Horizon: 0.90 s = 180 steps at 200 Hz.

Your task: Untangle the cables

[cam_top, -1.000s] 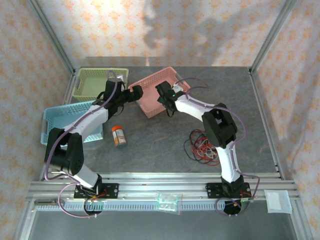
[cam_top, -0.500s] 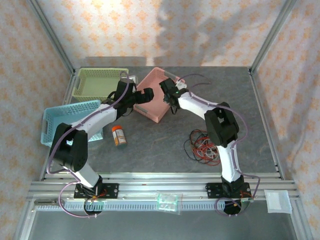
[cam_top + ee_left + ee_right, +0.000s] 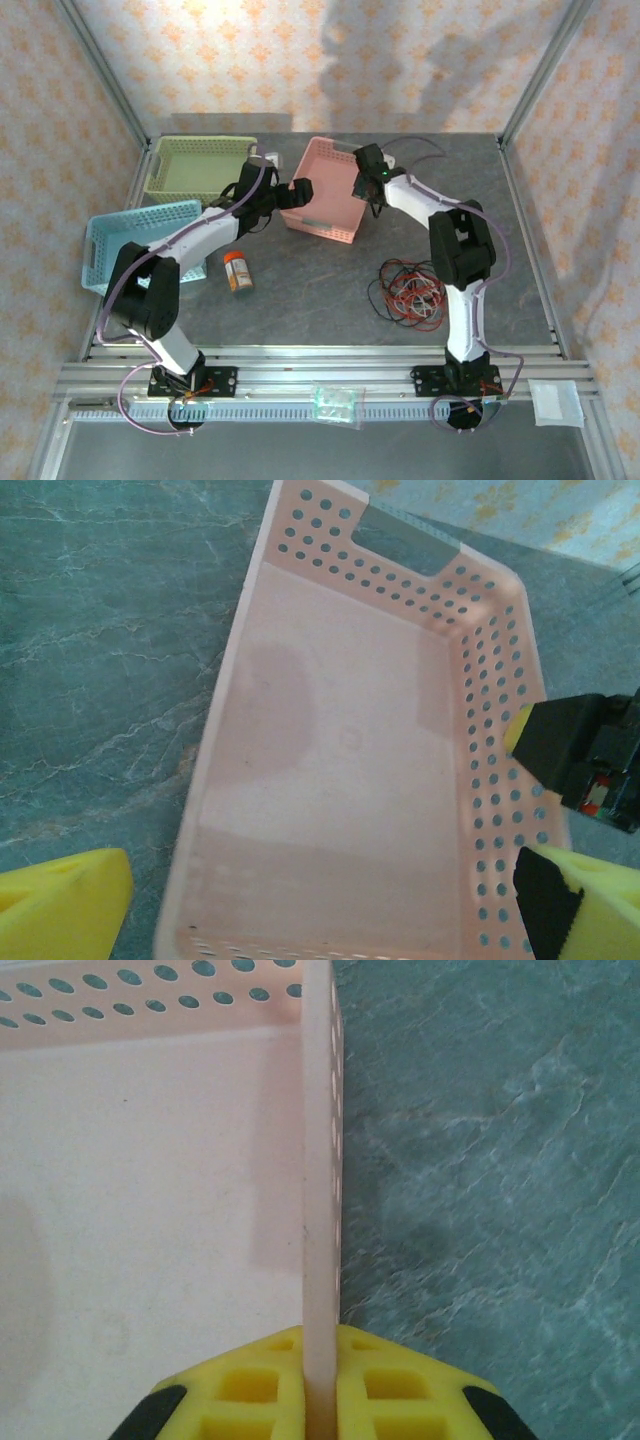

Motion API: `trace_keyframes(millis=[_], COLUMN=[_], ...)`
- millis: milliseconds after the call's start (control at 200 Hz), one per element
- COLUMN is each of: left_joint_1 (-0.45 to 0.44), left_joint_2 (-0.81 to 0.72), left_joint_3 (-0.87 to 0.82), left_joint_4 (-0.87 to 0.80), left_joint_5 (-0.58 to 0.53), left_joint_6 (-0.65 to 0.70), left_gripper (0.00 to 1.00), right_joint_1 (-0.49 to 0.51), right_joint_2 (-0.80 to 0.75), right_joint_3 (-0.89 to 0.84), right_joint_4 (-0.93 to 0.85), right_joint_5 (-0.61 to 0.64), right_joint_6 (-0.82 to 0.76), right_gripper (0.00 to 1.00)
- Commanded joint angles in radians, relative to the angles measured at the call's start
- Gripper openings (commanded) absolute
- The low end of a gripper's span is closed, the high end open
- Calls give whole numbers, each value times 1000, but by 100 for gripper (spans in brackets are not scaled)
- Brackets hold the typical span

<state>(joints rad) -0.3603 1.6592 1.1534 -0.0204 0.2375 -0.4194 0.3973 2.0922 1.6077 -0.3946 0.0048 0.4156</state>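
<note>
The cables lie in a tangled heap of black, red and pale loops on the table, in front of the right arm's base and away from both grippers. At the back, my right gripper is shut on the right side wall of a pink perforated basket. My left gripper hovers open over the basket's left end, its yellow fingertips wide apart with nothing between them. The basket holds nothing.
A green basket stands at the back left and a blue basket at the left edge. A small orange-capped bottle lies near the left arm. A clear bag and a white packet rest on the front rail.
My right gripper went from half open to shut on the pink basket's wall. The basket swung round and shifted right. My left arm followed it to the right, still open.
</note>
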Motion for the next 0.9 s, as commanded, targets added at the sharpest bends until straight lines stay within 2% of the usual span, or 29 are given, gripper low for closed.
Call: trace_keyframes(millis=[0,245,345,656,776,866,896], left_joint_1=[-10,-51,-76,-108,-111,-111,-112], left_joint_2=[16,100,153,242,243,242,237], left_joint_3=[44,135,192,276,272,264,263], left_joint_4=[26,16,-4,-29,-29,-35,-41], left_joint_5=[28,26,18,13,0,-37,-56], left_joint_6=[23,59,67,62,49,36,31], left_gripper=[99,99,99,99,99,99,99], right_joint_1=[-47,-170,-215,-265,-278,-288,-288], right_joint_2=[-43,3,25,117,153,170,168], right_joint_3=[21,97,136,261,297,329,334], right_joint_4=[4,-54,-75,-133,-143,-157,-158], right_joint_5=[-63,-157,-154,-152,-129,-127,-127], right_joint_6=[-159,-356,-406,-530,-538,-521,-515], right_gripper=[11,10,9,10,15,25,32])
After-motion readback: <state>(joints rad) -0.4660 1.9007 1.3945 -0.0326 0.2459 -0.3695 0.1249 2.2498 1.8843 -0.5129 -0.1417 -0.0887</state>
